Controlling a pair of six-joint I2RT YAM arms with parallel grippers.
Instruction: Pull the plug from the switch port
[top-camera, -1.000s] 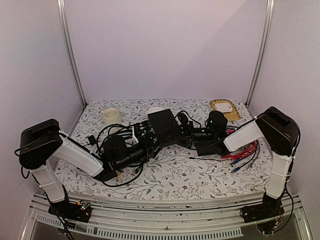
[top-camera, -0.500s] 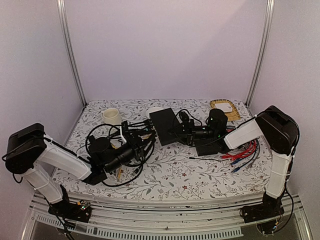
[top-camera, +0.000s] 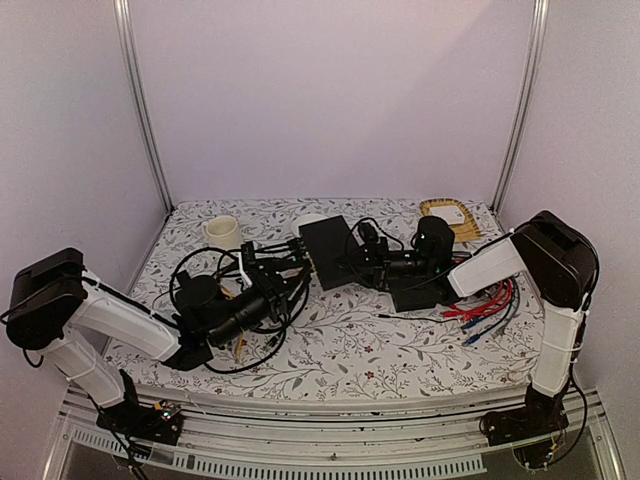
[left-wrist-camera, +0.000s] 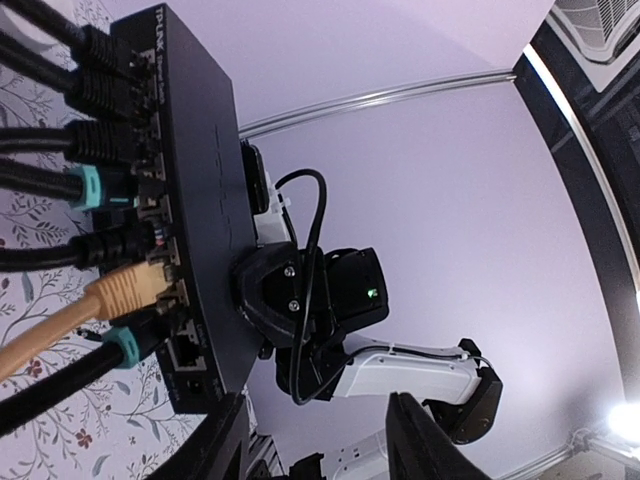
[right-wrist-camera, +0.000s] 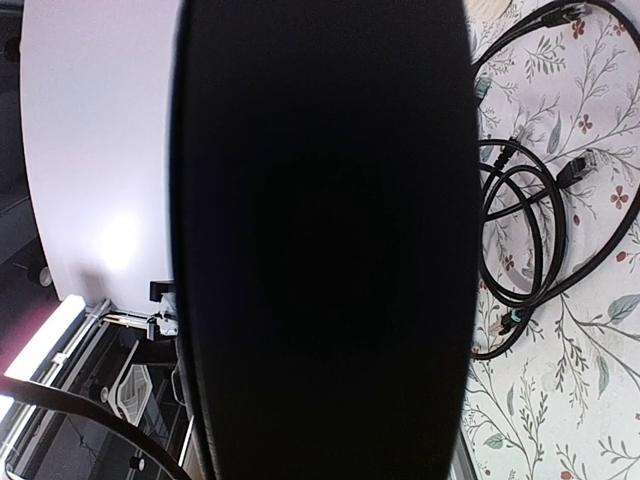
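I see the flat matte-black rectangular switch (top-camera: 328, 252) toward the back middle of the floral-patterned tablecloth (top-camera: 350, 350). Its port edge faces left and carries a row of cable plugs (left-wrist-camera: 110, 190), mostly black and one orange. The right gripper (top-camera: 365, 262) is clamped on the switch's opposite edge, and the left gripper (left-wrist-camera: 315, 410) sits just short of the ports, fingers spread wide around nothing.

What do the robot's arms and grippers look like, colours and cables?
Both match. The left arm and right arm have bulky black shoulder housings, smooth white shells on the long links, and black wrist joints. The left gripper and right gripper are black with two fingers. Thin black cables loop past the joints; a green light glows on the right wrist.
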